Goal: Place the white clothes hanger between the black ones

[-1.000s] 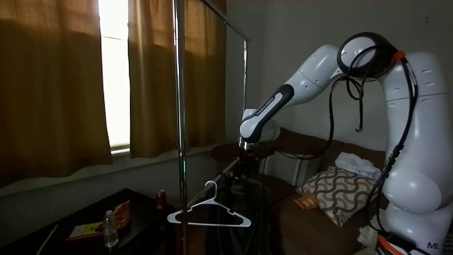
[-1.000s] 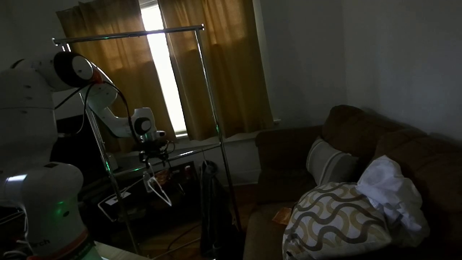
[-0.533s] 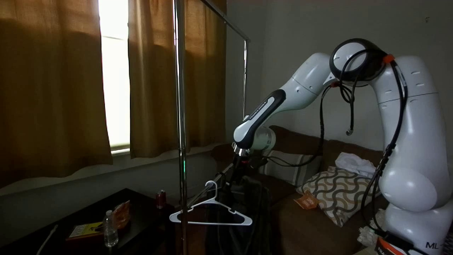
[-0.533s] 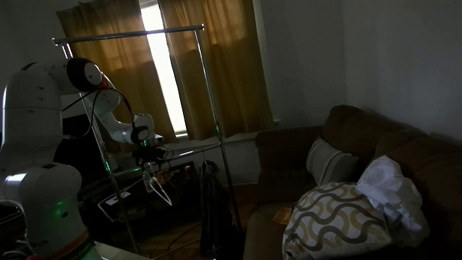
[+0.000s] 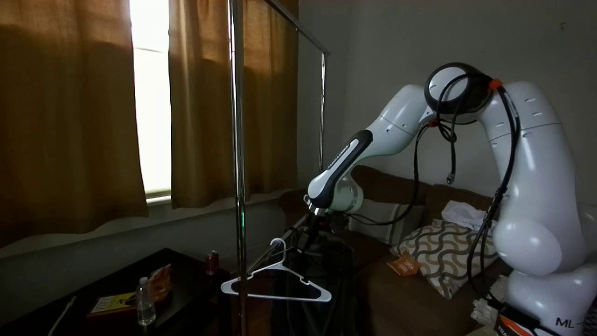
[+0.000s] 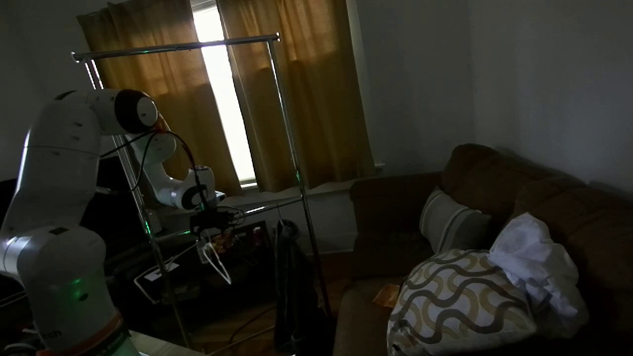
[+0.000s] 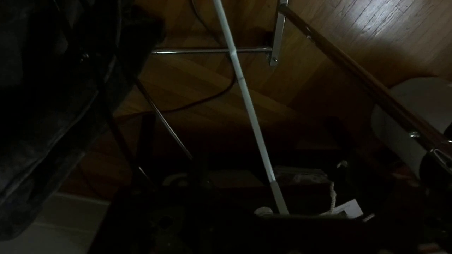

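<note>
Gold-brown curtains point(image 5: 70, 116) hang behind a shiny clothes rack point(image 5: 237, 116) in an exterior view, where the white clothes hanger point(image 5: 279, 266) hangs by its hook near the end effector point(image 5: 303, 242), which is too dark to tell how wide it is or if it holds anything. In an exterior view, dark clothes point(image 6: 293, 287) hang farther along. In the wrist view, what look like thin black hangers point(image 7: 163, 119) sit apart from the white one, which should be light, stiff and slippery, so pinch its neck under the hook.
</note>
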Controlling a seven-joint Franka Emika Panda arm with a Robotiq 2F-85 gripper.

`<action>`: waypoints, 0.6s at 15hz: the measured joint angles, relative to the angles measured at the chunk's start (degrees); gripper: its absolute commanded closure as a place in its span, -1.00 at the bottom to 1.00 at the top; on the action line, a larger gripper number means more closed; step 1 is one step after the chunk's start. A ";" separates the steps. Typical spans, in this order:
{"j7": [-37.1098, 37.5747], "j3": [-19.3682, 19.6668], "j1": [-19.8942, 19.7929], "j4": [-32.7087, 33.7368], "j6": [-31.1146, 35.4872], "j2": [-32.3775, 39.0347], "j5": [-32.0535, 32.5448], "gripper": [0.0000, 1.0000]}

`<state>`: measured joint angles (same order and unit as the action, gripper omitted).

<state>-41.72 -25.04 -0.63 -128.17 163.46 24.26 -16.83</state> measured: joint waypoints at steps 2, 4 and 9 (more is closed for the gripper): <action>-3.27 -3.84 -3.30 0.26 2.07 2.32 -0.64 -1.00; -6.04 -7.58 -6.76 0.57 3.44 4.77 -0.64 -1.00; -10.40 -14.11 -13.93 1.02 6.28 10.31 0.09 -1.00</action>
<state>-52.12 -39.16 -14.55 -127.15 169.74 34.57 -16.74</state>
